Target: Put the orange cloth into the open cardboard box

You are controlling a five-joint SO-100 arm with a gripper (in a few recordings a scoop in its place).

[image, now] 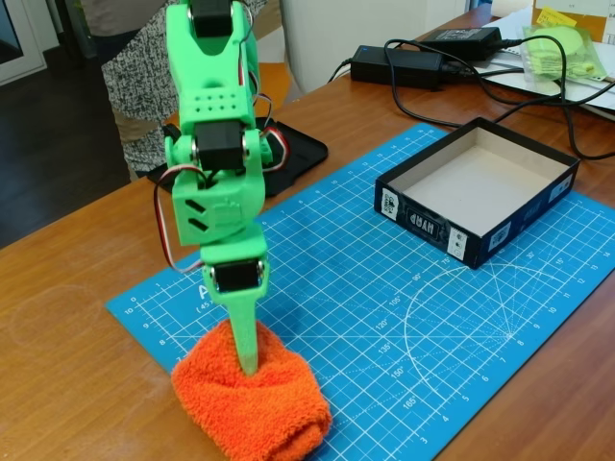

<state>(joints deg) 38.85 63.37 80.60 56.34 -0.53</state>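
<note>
From my feed I see a brown wooden desk [77, 288] carrying a blue cutting mat [384, 317]. Black power bricks [394, 65] and cables sit upper right; dark floor [48, 144] fills the upper left.

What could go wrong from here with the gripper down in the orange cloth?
The green gripper is pressed into the top of the fluffy orange terry cloth bundle; whether it holds fabric cannot be told, so a lift may catch only a few loops and drop it. The cloth lies on the blue cutting mat's corner, far from the shallow navy cardboard box. Trailing cloth could snag the box's near wall.
</note>
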